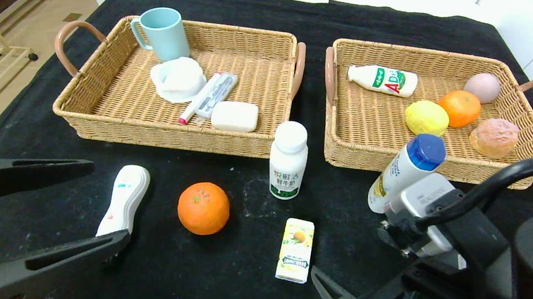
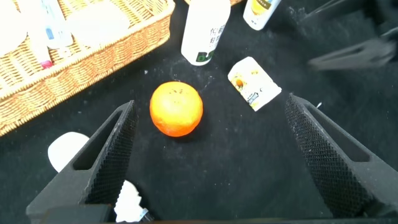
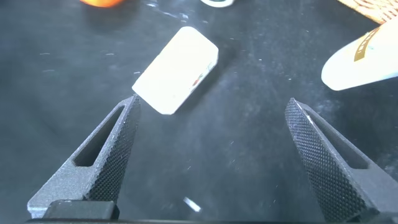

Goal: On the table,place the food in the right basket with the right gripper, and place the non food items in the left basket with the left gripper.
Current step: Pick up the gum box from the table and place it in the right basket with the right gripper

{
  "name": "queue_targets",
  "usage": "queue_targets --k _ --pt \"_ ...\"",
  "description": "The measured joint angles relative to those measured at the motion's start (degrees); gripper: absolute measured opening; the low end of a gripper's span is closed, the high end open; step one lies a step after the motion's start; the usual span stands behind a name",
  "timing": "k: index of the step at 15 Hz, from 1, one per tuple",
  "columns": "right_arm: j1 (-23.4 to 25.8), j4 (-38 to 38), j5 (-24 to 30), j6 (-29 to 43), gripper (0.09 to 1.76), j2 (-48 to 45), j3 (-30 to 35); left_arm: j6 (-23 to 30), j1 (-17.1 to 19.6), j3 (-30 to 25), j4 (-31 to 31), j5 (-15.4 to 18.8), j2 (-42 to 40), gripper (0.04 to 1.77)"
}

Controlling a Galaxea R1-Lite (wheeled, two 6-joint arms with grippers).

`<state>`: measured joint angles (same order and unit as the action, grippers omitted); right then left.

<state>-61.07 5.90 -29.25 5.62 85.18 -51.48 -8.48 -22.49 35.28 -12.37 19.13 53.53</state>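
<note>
On the black table (image 1: 231, 286) lie an orange (image 1: 203, 208), a green-labelled milk bottle (image 1: 287, 161), a juice carton (image 1: 295, 250), a blue-capped white tube bottle (image 1: 407, 170) and a white hair clipper. My left gripper (image 1: 110, 202) hangs open at the near left beside the hair clipper (image 2: 68, 149), nothing between its fingers (image 2: 112, 149). My right gripper (image 1: 347, 259) is open at the near right, with the carton (image 3: 176, 70) just beyond one fingertip and the tube bottle (image 3: 360, 62) off to the side. The right basket (image 1: 371, 156) holds a lemon (image 1: 426, 117), an orange and a small milk bottle.
The left basket (image 1: 173, 131) holds a teal cup (image 1: 164, 32), a white soap bar (image 1: 234, 116), a pen-like case and a round white piece. A pale egg (image 1: 482, 87) and a bun (image 1: 494, 137) also lie in the right basket. The table's left edge drops to the floor.
</note>
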Motion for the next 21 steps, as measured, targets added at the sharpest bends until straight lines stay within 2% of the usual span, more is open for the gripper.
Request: queue_targets --k 5,9,21 --pt "-0.9 0.0 -6.3 5.2 1.7 7.5 -6.3 0.0 0.0 0.3 -0.1 0.0 -0.4 1.72" --pt "-1.4 0.0 -8.6 8.1 1.7 12.5 -9.1 0.0 0.0 0.4 -0.1 0.0 -0.8 1.72" --pt "0.4 0.2 -9.7 9.3 1.7 20.0 -13.7 -0.1 -0.2 0.4 0.0 0.1 -1.8 1.72"
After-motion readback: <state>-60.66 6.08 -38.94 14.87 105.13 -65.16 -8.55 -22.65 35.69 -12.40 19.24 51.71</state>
